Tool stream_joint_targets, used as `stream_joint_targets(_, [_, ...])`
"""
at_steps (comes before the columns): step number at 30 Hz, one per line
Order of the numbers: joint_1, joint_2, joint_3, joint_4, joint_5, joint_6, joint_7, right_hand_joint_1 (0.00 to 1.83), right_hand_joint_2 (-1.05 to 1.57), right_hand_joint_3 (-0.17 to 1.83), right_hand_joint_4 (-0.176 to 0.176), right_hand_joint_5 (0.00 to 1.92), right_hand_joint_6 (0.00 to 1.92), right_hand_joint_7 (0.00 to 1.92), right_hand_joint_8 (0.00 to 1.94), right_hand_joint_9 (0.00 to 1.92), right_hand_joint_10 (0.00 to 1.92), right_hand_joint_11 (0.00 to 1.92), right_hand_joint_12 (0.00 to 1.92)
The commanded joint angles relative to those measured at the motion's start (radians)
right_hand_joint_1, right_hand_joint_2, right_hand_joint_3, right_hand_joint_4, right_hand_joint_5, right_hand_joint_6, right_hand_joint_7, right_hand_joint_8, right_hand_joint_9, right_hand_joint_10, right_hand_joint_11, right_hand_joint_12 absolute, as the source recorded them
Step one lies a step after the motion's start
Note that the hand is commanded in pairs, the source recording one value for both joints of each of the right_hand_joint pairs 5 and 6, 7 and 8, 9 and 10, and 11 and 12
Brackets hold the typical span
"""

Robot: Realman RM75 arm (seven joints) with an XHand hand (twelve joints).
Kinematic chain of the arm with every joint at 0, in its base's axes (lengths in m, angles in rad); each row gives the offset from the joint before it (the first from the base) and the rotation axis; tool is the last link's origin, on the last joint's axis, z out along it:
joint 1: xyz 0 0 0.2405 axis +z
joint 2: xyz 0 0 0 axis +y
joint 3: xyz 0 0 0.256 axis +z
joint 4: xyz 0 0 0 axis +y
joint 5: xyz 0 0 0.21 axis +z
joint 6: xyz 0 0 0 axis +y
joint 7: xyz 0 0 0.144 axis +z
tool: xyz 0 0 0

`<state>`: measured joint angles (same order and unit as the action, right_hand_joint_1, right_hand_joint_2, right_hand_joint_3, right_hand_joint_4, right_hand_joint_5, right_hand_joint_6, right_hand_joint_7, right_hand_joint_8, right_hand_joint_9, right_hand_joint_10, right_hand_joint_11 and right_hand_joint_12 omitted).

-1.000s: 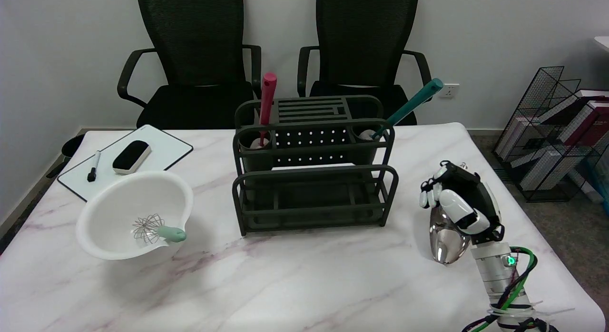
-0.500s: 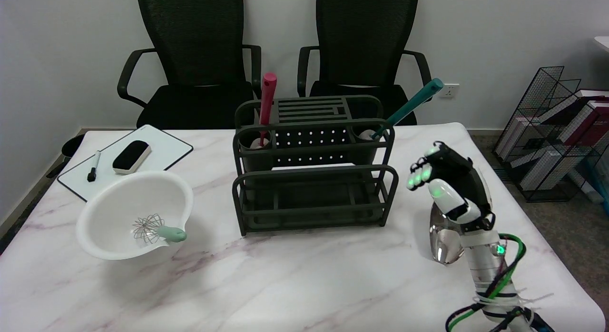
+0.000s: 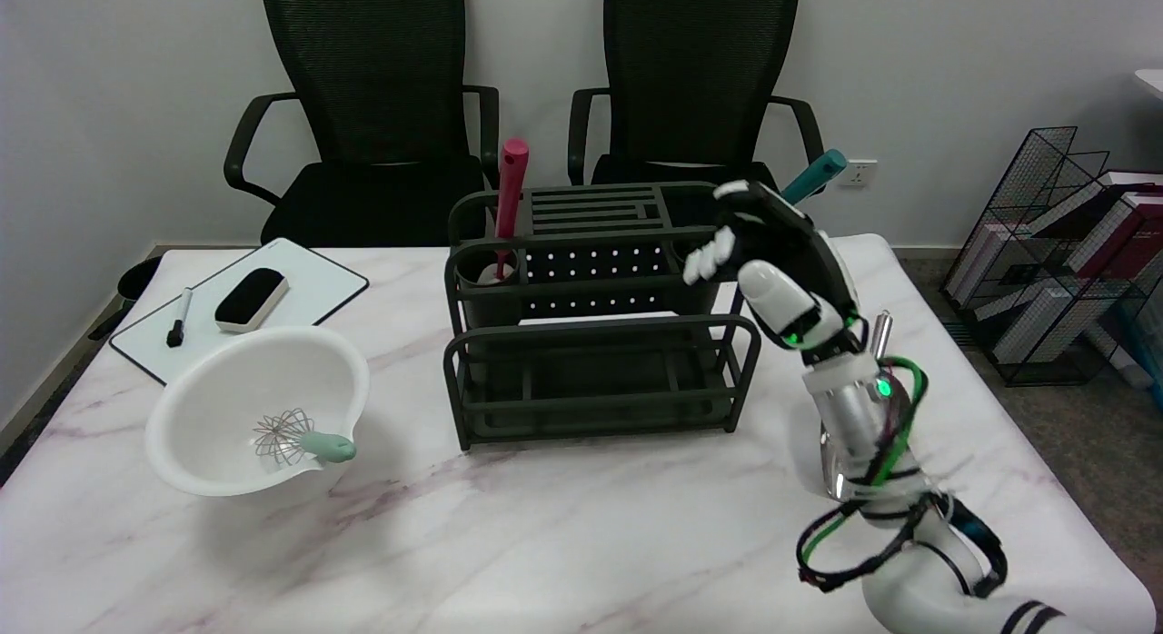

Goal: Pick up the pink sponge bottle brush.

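Marble-patterned table seen from above its near side, with two black office chairs behind it against a pale wall. At the far left corner lies a small whiteboard carrying a black marker and a black eraser. Just in front of it sits a white bowl, tipped slightly, with a small wire whisk resting inside, its pale green handle on the near rim. At the table's centre stands a dark green dish rack with two tiers and a round cup at each back corner. The pink sponge bottle brush stands nearly upright in the left cup, handle pointing up, nothing touching it. A teal brush leans out of the right cup, mostly hidden by the right hand. That hand hangs in the air over the rack's right end, well apart from the pink brush, fingers spread and slightly curled, holding nothing. Its white arm rises from the lower right corner, wrapped in green and black cables. Below the wrist a shiny metal object lies on the table. At the far right, on the floor, a black wire rack holds books.
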<state>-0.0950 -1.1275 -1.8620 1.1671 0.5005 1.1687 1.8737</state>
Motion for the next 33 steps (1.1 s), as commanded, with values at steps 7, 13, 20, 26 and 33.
stream_joint_targets(7, [0.520,0.072,-0.083,0.186,-0.092,-0.592,0.052,1.18,0.18,0.90,0.000,0.60,0.60,1.10,1.10,1.12,1.12,0.99,0.99])
stream_joint_targets(13, [0.616,0.055,-0.170,0.026,-0.094,-0.586,0.061,1.23,-0.05,1.10,0.000,0.48,0.48,0.92,0.92,0.77,0.77,0.67,0.67])
stream_joint_targets(20, [0.696,0.000,-0.262,-0.105,-0.095,-0.586,0.053,1.24,-0.21,1.14,0.000,0.34,0.34,0.76,0.76,0.62,0.62,0.49,0.49])
stream_joint_targets(26, [0.721,-0.080,-0.257,-0.245,-0.096,-0.547,0.053,1.25,-0.36,1.22,0.000,0.19,0.19,0.47,0.47,0.51,0.51,0.38,0.38])
stream_joint_targets(33, [0.733,-0.107,-0.270,-0.278,-0.127,-0.533,0.053,1.25,-0.40,1.22,0.000,0.15,0.15,0.32,0.32,0.44,0.44,0.35,0.35])
